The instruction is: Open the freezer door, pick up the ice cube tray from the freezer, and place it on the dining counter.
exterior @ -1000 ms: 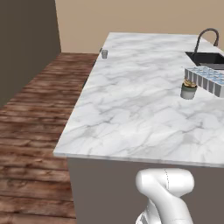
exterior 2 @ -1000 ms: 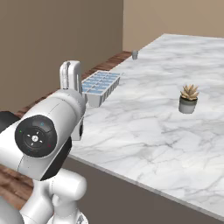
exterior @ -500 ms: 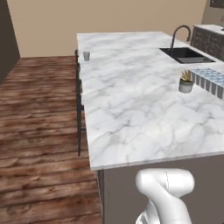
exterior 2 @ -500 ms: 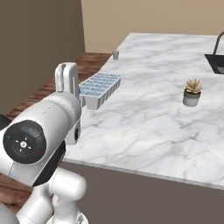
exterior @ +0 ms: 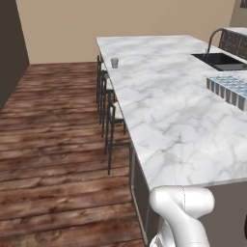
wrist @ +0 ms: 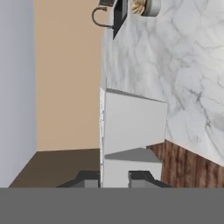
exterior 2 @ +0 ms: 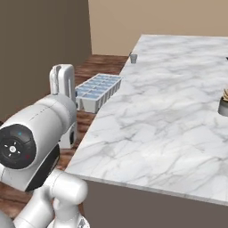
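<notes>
The ice cube tray (exterior 2: 99,91) is pale blue-white with two rows of square cells. It hangs level in the air beside the near edge of the dining counter (exterior 2: 169,120). My gripper (wrist: 114,177) is shut on one short end of the tray (wrist: 133,131); its fingertips (wrist: 87,177) show on either side of the slab. From the left base camera the tray (exterior: 226,89) appears at the right border over the white marble counter (exterior: 164,106). The freezer and its door are out of view.
A small grey cup (exterior: 115,62) stands near the counter's far left edge. Dark stools (exterior: 108,111) line that side above the wooden floor (exterior: 53,144). A sink with faucet (exterior: 217,55) lies far right. A potted plant (exterior 2: 224,102) stands on the counter.
The whole picture has swung as the base turned, so the counter now runs away from the cameras. The tray has stayed in my gripper's grip throughout.
</notes>
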